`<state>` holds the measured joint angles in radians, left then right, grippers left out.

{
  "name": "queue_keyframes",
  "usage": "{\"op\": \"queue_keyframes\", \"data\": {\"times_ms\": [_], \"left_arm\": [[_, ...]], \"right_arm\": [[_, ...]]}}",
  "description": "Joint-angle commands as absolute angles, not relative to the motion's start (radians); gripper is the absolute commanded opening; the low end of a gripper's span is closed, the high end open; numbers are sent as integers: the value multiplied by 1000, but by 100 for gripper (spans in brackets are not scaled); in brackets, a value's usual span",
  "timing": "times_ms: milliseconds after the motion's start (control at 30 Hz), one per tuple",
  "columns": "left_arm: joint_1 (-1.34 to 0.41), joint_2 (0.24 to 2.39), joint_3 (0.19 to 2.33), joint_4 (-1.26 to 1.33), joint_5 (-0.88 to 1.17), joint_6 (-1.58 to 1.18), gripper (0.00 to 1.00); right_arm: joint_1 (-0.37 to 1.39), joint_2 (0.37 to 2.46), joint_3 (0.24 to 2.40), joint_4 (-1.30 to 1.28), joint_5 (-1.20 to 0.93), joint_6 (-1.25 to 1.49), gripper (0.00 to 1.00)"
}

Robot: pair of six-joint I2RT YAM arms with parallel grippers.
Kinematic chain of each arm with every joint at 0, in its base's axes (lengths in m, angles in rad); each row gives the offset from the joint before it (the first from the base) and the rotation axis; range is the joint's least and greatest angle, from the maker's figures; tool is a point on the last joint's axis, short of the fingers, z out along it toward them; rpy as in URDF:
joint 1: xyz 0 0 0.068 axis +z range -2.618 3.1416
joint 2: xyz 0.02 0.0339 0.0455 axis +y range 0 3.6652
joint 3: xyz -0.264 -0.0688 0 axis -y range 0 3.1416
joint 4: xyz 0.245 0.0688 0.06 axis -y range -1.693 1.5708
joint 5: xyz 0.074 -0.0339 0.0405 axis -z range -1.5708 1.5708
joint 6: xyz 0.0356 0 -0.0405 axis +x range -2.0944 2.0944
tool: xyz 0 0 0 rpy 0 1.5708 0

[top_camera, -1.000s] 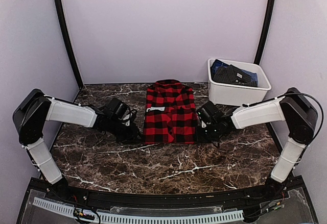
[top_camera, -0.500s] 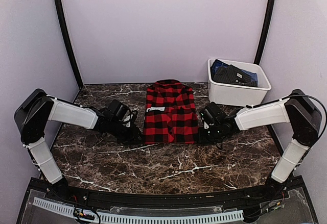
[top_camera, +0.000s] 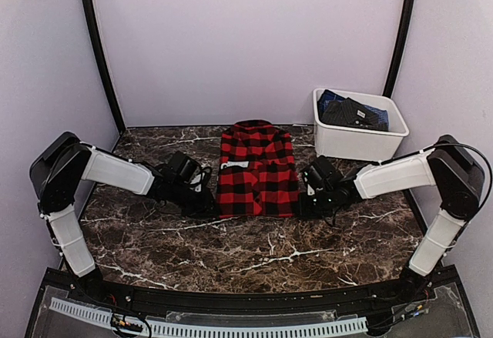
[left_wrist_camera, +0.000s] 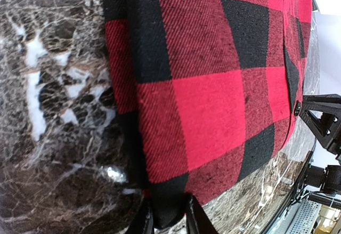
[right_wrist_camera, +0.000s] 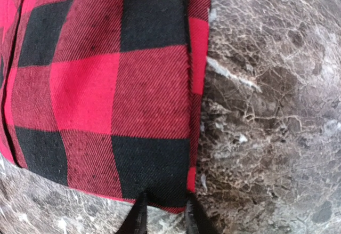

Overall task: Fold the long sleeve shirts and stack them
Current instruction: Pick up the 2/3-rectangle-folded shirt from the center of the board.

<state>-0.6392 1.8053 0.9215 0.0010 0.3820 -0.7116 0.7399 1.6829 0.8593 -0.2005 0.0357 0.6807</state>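
Note:
One long sleeve shirt point(top_camera: 256, 170), red-and-black check flannel, lies folded into a rectangle at the table's middle, collar away from me. My left gripper point(top_camera: 209, 205) is low at its near left corner. In the left wrist view the shirt point(left_wrist_camera: 213, 85) fills the middle of the frame, and the fingers point(left_wrist_camera: 145, 221) are closed on a black corner of the hem. My right gripper point(top_camera: 303, 203) is at the near right corner. In the right wrist view the shirt point(right_wrist_camera: 106, 85) lies flat with its near hem between the narrow-set fingers point(right_wrist_camera: 139, 215).
A white plastic tub point(top_camera: 362, 142) stands at the back right and holds dark folded cloth point(top_camera: 350, 112). The dark marble table point(top_camera: 254, 249) ends at lilac walls on the left, right and back. Black posts stand in the back corners.
The left arm has shifted a little to the right, its gripper closer in at the shirt's corner. The right gripper and the shirt have barely moved.

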Motion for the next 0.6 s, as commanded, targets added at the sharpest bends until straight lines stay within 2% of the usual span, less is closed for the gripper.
{"op": "queue_keyframes", "data": {"times_ms": [0,100,167,567], "left_arm": [[-647,1837,925,-27,381,-728,12],[-647,1829,920,-38,393,-744,3],[-647,1811,910,-50,393,-750,0],[-702,1537,785,-191,350,-754,0]], "right_arm": [[735,1705,836,-137,20,689,16],[735,1698,832,-133,19,690,0],[738,1678,813,-125,19,689,0],[889,1427,684,-155,44,737,0]]}}
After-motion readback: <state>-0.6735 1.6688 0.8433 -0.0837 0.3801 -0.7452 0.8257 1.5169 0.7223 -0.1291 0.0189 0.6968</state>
